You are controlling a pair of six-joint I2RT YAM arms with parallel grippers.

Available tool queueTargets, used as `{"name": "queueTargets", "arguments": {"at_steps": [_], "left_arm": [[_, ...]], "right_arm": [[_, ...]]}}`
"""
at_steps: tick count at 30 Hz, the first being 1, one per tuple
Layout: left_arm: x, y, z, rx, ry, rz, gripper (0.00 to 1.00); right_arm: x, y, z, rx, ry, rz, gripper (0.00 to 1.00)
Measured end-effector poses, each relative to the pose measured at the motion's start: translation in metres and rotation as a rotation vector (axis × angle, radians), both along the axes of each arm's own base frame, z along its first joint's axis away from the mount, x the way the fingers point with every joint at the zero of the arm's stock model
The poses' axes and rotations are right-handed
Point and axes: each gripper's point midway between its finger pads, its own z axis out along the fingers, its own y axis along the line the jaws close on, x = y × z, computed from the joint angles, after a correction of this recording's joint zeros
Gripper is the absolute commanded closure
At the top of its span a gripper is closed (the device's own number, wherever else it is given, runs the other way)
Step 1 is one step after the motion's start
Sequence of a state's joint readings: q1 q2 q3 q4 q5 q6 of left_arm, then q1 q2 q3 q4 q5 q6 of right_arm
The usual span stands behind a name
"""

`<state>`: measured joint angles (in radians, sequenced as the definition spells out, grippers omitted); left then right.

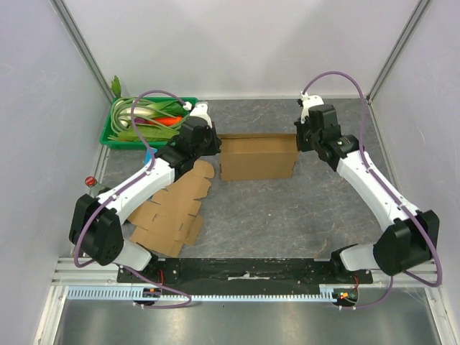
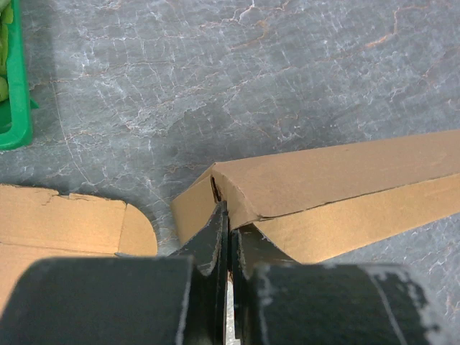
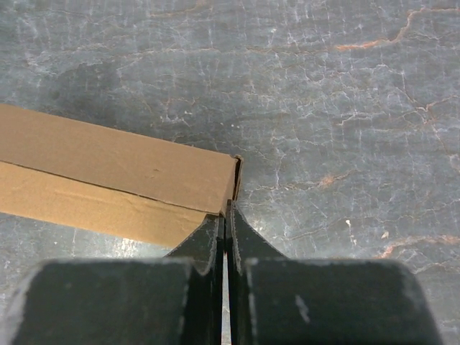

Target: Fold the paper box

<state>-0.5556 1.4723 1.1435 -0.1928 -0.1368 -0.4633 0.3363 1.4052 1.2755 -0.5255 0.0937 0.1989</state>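
Note:
The brown paper box (image 1: 257, 158) stands folded up at the middle of the grey table. It also shows in the left wrist view (image 2: 345, 180) and the right wrist view (image 3: 108, 162). My left gripper (image 1: 213, 144) is at the box's left end. Its jaws are shut, and its tip (image 2: 228, 215) touches the end corner by a dark slot. My right gripper (image 1: 300, 138) is at the box's right end. Its jaws are shut, and its tip (image 3: 228, 208) sits just under the end wall's edge. Thin cardboard shows between each pair of fingers.
Several flat cardboard blanks (image 1: 176, 208) lie under the left arm, and one shows in the left wrist view (image 2: 65, 223). A green basket (image 1: 115, 129) of vegetables stands at the back left, its rim also in the left wrist view (image 2: 18, 86). A small red object (image 1: 90, 181) lies at the left edge.

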Motion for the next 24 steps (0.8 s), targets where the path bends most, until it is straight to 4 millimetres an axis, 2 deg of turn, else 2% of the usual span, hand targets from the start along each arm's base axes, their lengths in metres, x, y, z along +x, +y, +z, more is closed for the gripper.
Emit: {"name": "queueTargets", "arguments": {"at_steps": [9,12,13,16,17,20,21,24], "left_arm": [[-0.006,-0.004,-0.001,-0.023,-0.055,0.009,0.98],[-0.008,-0.004,-0.001,-0.038,-0.06,0.007,0.79],[-0.009,-0.005,0.0,-0.041,-0.06,0.004,0.7],[-0.014,-0.009,0.004,-0.072,-0.044,-0.019,0.52],[-0.016,-0.01,0.005,-0.077,-0.038,-0.026,0.5],[-0.028,-0.012,0.009,-0.082,-0.01,-0.064,0.48],[-0.031,-0.011,0.01,-0.078,-0.004,-0.074,0.55],[-0.04,-0.002,0.002,-0.031,0.047,-0.089,0.64]], "right_arm": [[-0.027,-0.004,-0.007,0.076,-0.186,0.007,1.0],[-0.028,-0.004,-0.009,0.097,-0.239,0.005,1.0],[-0.028,-0.004,-0.009,0.101,-0.251,0.003,1.0],[-0.024,-0.005,-0.011,0.108,-0.272,-0.011,1.0],[-0.023,-0.005,-0.011,0.109,-0.275,-0.013,1.0],[-0.02,-0.004,-0.011,0.111,-0.28,-0.012,1.0],[-0.019,-0.004,-0.011,0.111,-0.281,-0.012,1.0],[-0.019,-0.005,-0.011,0.106,-0.277,-0.015,1.0]]}}
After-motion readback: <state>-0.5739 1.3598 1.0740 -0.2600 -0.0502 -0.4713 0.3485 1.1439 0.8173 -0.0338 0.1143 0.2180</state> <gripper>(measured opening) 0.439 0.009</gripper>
